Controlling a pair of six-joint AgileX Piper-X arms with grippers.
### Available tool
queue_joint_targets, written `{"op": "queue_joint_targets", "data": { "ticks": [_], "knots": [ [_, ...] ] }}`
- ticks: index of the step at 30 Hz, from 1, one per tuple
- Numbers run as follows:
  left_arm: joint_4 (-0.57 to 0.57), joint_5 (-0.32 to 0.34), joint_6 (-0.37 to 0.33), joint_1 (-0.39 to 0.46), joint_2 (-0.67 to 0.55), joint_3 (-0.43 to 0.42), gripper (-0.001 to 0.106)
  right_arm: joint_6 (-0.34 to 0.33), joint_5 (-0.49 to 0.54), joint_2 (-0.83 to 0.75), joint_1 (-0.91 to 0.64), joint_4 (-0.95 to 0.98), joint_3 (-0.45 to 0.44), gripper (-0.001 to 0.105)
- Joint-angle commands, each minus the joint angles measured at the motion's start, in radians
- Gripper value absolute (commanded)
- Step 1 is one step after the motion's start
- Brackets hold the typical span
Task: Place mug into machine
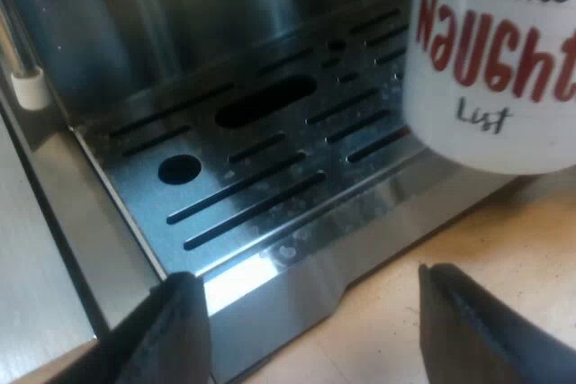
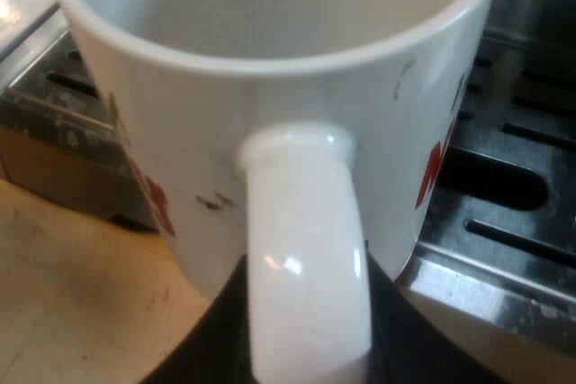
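At the espresso machine's (image 1: 108, 24) front, over the edge of the slotted metal drip tray (image 1: 270, 159): one white mug (image 2: 270, 87), red and black lettering, upright, interior empty. Right gripper (image 2: 306, 334): fingers closed on the mug's handle (image 2: 306, 249). Left gripper (image 1: 306, 278): fingers spread apart, holding nothing, above the wooden surface (image 1: 504, 249) near the tray.

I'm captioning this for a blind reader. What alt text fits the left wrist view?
A white mug with red lettering is at the edge of the machine's slotted metal drip tray. The left gripper, open and empty, hovers before the tray's front.
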Motion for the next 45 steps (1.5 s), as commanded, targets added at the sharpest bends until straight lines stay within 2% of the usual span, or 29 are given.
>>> {"op": "queue_joint_targets", "data": {
  "ticks": [1, 3, 4, 5, 9, 12, 19, 22, 24, 27, 30, 37, 39, 45],
  "knots": [
    [-0.027, 0.009, -0.002, -0.001, -0.002, -0.003, 0.054, -0.012, 0.001, -0.006, -0.002, -0.048, -0.021, 0.0],
    [-0.026, 0.014, -0.002, -0.001, -0.002, -0.003, 0.054, -0.014, -0.001, 0.003, -0.007, -0.048, -0.027, 0.0],
    [-0.026, 0.019, -0.002, -0.001, -0.002, -0.003, 0.054, -0.021, -0.038, 0.106, -0.048, -0.077, -0.095, 0.0],
    [-0.026, 0.037, -0.002, -0.001, -0.002, -0.003, 0.054, -0.021, -0.037, 0.123, -0.051, -0.078, -0.11, 0.0],
    [-0.026, 0.037, -0.002, -0.001, -0.002, -0.003, 0.054, -0.066, -0.037, 0.176, -0.053, -0.078, -0.16, 0.0],
    [-0.026, 0.037, -0.002, -0.001, -0.002, -0.003, 0.054, -0.072, -0.037, 0.209, -0.057, -0.078, -0.196, 0.0],
    [-0.028, 0.076, -0.002, -0.001, -0.002, -0.003, 0.054, -0.072, -0.037, 0.231, -0.058, -0.078, -0.21, 0.0],
    [-0.028, 0.081, -0.002, -0.001, -0.002, -0.003, 0.054, -0.072, -0.037, 0.231, -0.058, -0.078, -0.21, 0.014],
    [-0.028, 0.082, -0.002, -0.001, -0.002, -0.003, 0.054, -0.072, -0.037, 0.231, -0.058, -0.078, -0.21, 0.037],
    [-0.028, 0.082, -0.002, -0.001, -0.002, -0.003, 0.054, -0.072, -0.035, 0.228, -0.058, -0.078, -0.21, 0.06],
    [-0.028, 0.082, -0.002, -0.001, -0.002, -0.003, 0.054, -0.072, -0.029, 0.217, -0.058, -0.078, -0.21, 0.066],
    [-0.035, 0.082, -0.002, -0.001, -0.002, -0.003, 0.054, -0.072, 0.005, 0.139, -0.024, -0.078, -0.179, 0.066],
    [-0.035, 0.082, -0.002, -0.001, -0.002, -0.003, 0.054, -0.064, 0.049, 0.112, -0.018, -0.078, -0.139, 0.066],
    [-0.035, 0.082, -0.002, -0.001, -0.002, -0.003, 0.054, -0.042, 0.059, 0.06, -0.011, -0.083, -0.041, 0.065]
  ]
}}
